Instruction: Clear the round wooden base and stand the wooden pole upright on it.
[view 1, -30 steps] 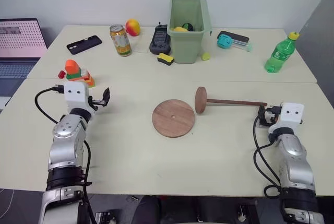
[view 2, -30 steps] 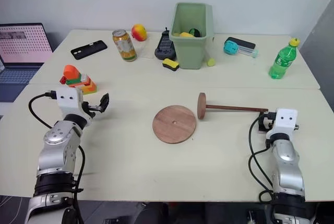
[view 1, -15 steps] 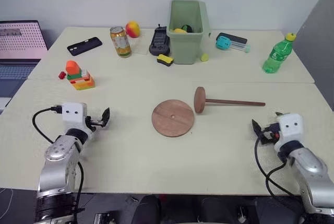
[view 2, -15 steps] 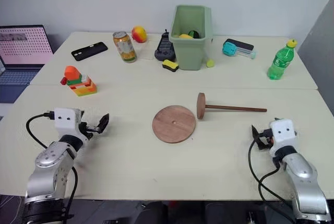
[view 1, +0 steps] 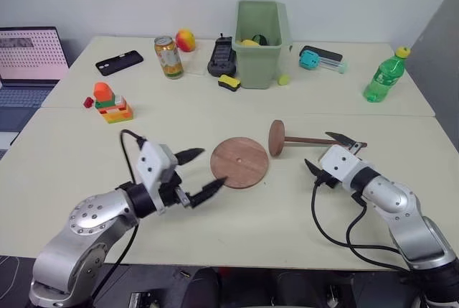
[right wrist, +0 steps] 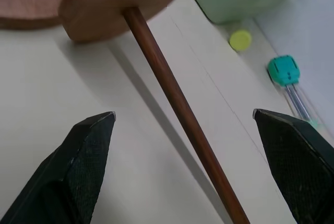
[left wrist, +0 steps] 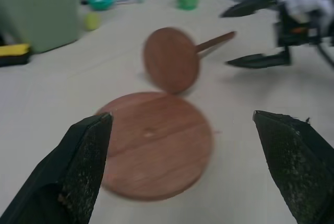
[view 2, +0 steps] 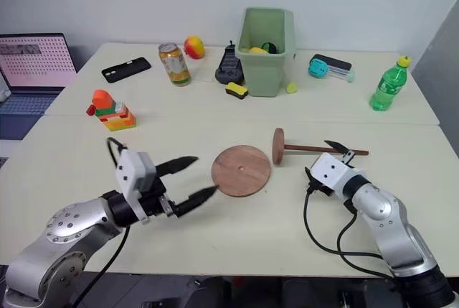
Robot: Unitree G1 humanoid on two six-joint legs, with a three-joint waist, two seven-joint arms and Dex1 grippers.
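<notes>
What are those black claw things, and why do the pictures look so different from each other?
Those are a robot's two arms. Each ends in a black two-fingered tool: the left tool and the right tool. Both are open and hold nothing. Two pictures come from cameras on the robot's head, looking down at the cream table. Two come from cameras on its wrists, looking out between the fingers. On the table lie a flat round wooden base and a thin wooden pole with a disc on one end, lying down beside it.
</notes>
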